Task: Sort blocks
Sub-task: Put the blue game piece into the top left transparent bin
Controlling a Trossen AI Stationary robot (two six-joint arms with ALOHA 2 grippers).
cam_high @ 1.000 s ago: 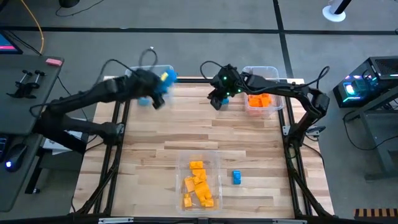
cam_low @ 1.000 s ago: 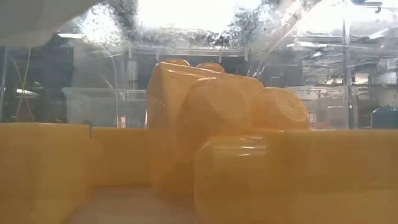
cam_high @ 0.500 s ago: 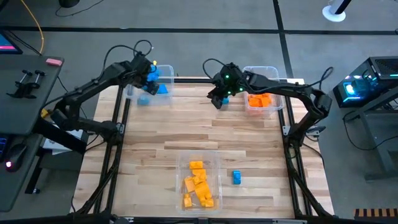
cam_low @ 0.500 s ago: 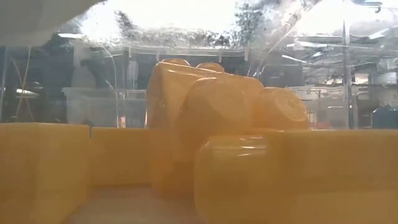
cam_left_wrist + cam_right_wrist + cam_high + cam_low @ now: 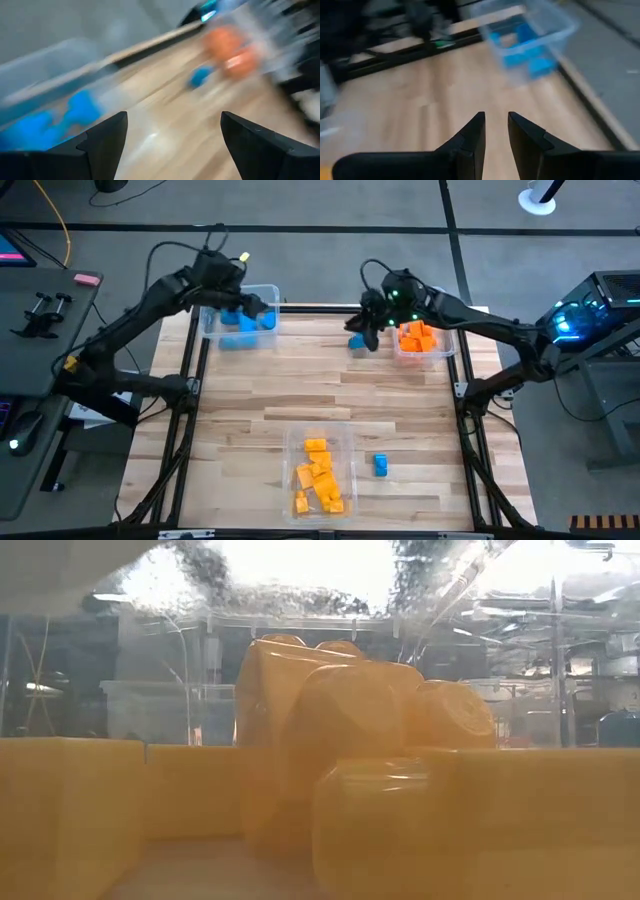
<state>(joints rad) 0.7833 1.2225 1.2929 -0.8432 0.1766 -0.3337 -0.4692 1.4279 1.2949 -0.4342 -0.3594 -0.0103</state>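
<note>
Both arms reach to the far edge of the table, each by a bin of sorted blocks.

The left gripper (image 5: 252,308) hangs over the clear bin (image 5: 265,292) of blue blocks (image 5: 238,321) at the far left, its fingers (image 5: 102,145) spread wide with nothing between them. The right gripper (image 5: 362,330) sits just beside the bin of orange blocks (image 5: 416,337) at the far right, fingers (image 5: 472,135) nearly together and holding nothing, with a blue block (image 5: 355,342) on the table (image 5: 250,400) right by it. Yellow-orange blocks (image 5: 318,475) fill the near bin; one more blue block (image 5: 380,465) lies just beside it on the wood.
</note>
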